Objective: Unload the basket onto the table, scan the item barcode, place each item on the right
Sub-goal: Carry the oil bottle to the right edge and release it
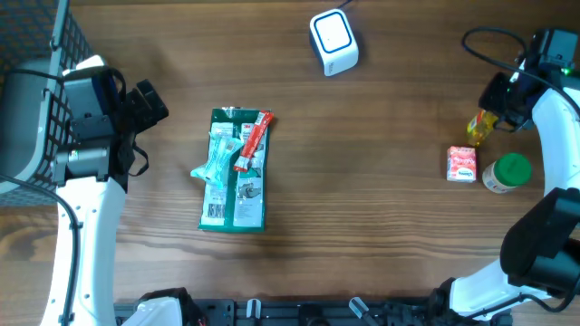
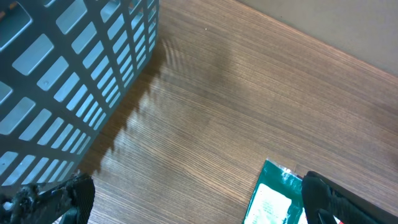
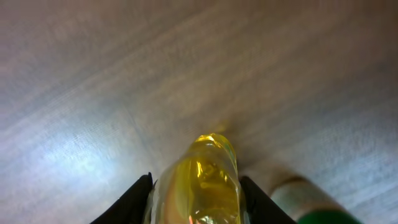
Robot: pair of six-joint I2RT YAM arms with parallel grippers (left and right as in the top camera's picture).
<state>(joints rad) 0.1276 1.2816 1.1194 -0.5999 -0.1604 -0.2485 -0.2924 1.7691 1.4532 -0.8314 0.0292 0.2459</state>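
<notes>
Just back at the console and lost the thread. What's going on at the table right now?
The right gripper is closed on a yellow, clear-wrapped item at the table's right side, beside a pink carton and a green-lidded jar. It is well away from the white barcode scanner. The left gripper hangs open by the mesh basket, holding nothing. A green blister pack lies mid-table.

The table is matt grained wood, the yellow item glossy and translucent, the basket plastic.
</notes>
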